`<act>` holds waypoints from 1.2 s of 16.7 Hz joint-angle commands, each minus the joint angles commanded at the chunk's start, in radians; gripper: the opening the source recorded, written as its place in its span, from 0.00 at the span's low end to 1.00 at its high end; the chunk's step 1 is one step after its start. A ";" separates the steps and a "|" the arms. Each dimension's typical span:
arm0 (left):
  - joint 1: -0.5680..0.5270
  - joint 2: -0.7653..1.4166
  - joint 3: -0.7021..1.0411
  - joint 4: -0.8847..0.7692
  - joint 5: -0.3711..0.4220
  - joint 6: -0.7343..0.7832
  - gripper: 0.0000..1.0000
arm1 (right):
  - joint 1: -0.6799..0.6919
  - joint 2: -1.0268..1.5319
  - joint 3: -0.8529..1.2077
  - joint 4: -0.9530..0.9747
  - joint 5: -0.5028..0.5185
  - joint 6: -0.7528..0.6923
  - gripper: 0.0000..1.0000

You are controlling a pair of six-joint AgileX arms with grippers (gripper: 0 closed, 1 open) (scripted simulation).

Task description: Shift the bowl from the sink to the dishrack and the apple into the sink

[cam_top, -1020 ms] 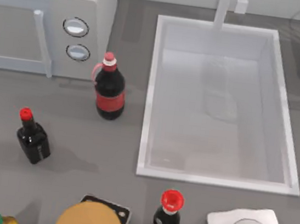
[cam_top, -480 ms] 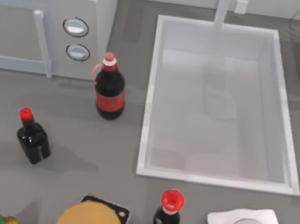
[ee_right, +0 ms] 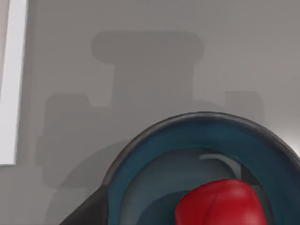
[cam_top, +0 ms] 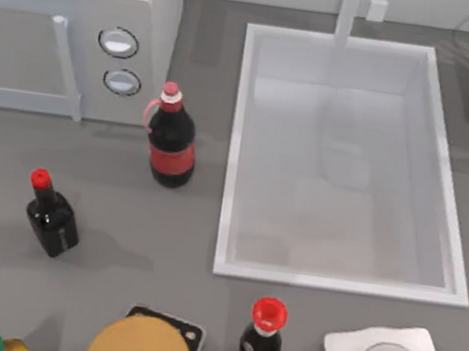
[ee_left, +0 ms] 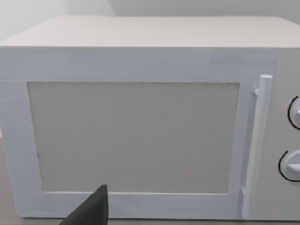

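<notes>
the glossy blue round bowl (ee_right: 154, 159), with the red apple (ee_right: 218, 204) inside, hangs beyond the white rectangular sink's (cam_top: 239, 141) right rim, presumably carried toward the dishrack; right tool's grip state cannot be told.

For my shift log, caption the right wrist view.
Right wrist view: blue bowl with the red apple inside it, above grey countertop, the arm's shadow cast on it.

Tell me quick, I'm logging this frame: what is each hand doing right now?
Left hand: parked at the table's left, facing the microwave; open or closed cannot be told.
Right hand: cannot be told; its wrist view looks onto the bowl with the apple inside.
</notes>
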 joint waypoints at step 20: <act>0.000 0.000 0.000 0.000 0.000 0.000 1.00 | -0.128 0.710 0.329 -0.342 0.001 -0.128 1.00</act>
